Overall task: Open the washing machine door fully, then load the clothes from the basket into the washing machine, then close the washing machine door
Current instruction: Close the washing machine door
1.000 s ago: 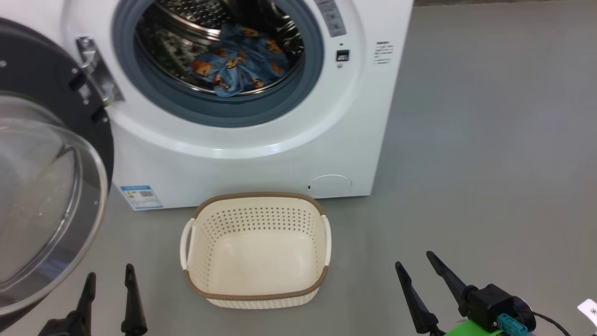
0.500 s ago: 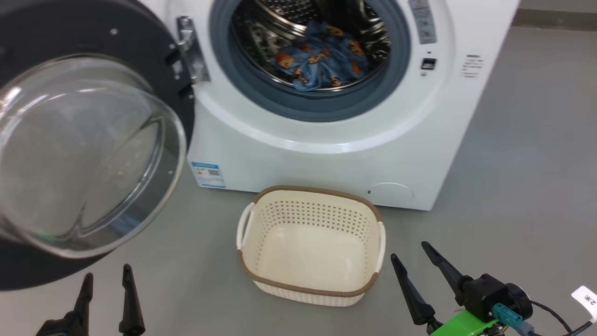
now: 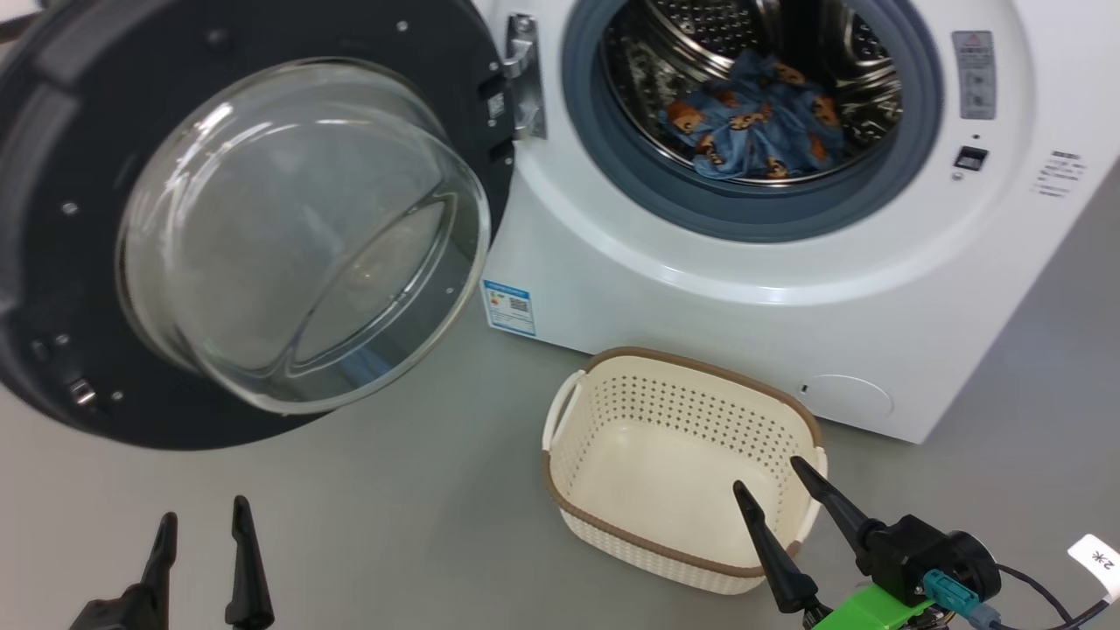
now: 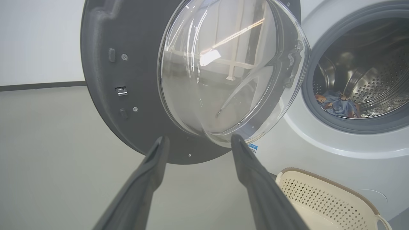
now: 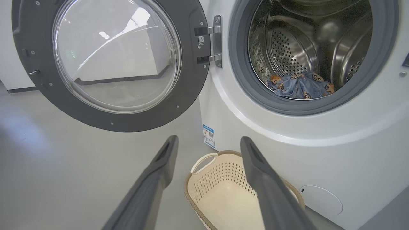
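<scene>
The white washing machine (image 3: 787,324) fills the upper right of the head view. Its black door (image 3: 79,289) with the bulging glass bowl (image 3: 297,227) is swung wide open to the left on a metal hinge (image 3: 522,79). Blue clothes with orange bear prints (image 3: 752,122) lie in the steel drum, and they show again as the clothes (image 5: 300,85) and the clothes (image 4: 337,105). The cream basket (image 3: 674,464) stands on the floor before the machine, nothing in it. My left gripper (image 3: 201,516) is open at the lower left. My right gripper (image 3: 770,472) is open, its tips in front of the basket's right side.
Grey floor (image 3: 394,525) surrounds the machine. The open door (image 4: 127,89) juts out just ahead of my left fingers (image 4: 156,159). A blue sticker (image 3: 509,306) and a round flap (image 3: 844,395) sit low on the machine's front. A white wall (image 4: 38,38) stands at the far left of the wrist views.
The whole head picture has slid to the right, so the camera has turned left; the door has come fully into view. Both grippers keep their places and stay open.
</scene>
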Tool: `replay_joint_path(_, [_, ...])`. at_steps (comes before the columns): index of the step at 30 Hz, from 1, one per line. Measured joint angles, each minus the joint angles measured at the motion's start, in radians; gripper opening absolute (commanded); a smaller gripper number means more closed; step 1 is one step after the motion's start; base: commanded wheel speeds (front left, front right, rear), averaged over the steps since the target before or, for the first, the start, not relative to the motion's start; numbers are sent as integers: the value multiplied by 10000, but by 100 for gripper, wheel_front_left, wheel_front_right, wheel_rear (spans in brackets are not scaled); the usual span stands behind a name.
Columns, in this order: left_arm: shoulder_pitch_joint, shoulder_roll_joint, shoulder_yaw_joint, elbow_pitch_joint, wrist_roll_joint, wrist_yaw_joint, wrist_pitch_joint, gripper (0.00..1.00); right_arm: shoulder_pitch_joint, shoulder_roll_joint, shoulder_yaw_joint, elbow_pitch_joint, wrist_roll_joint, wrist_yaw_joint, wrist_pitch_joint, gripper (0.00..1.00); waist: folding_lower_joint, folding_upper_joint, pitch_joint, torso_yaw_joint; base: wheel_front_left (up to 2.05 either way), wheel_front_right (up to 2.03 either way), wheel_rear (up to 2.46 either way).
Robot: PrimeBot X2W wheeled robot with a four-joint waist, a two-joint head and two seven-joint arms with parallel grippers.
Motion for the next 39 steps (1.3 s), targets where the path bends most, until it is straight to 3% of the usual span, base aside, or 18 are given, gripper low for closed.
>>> replay_joint_path(10, [23, 0, -8, 2, -59, 35, 0, 100, -1, -10, 46, 58, 0, 0, 0, 100, 0, 0, -105, 939, 0, 0, 0])
replay_joint_path(20, [139, 0, 165, -19, -186, 146, 0, 100, -187, -56, 226, 213, 27, 0, 0, 100, -1, 0, -21, 1100, 0, 0, 0])
replay_joint_path(21, [139, -4, 205, -8, -364, 201, 0, 67, -232, -58, 240, 213, 31, 0, 0, 100, 0, 0, -25, 1101, 0, 0, 0])
replay_joint_path(22, [139, -6, 276, 31, -639, 203, 0, 5, -248, -58, 257, 213, 31, 0, 0, 100, 0, 0, -28, 1101, 0, 0, 0])
replay_joint_path(23, [138, -15, 399, 82, -986, 209, 0, 0, -247, -58, 270, 217, 31, 0, 0, 100, 0, 0, -32, 1101, 0, 0, 0])
replay_joint_path(31, [-559, 65, 2339, 1170, -3919, -366, 245, 0, -240, -38, 232, 211, 31, 0, 0, 100, 0, 0, 26, 1104, 0, 0, 0])
replay_joint_path(36, [-2164, 1089, 3695, 1854, -5894, -439, 1929, 0, -234, 19, 174, 199, 31, 0, 0, 100, 0, 0, 77, 1095, 0, 0, 0])
replay_joint_path(39, [-3238, 1695, 4575, 2297, -7246, -21, 3066, 0, -234, 52, 180, 201, 31, 0, 0, 100, 0, 0, 89, 1012, 0, 0, 0])
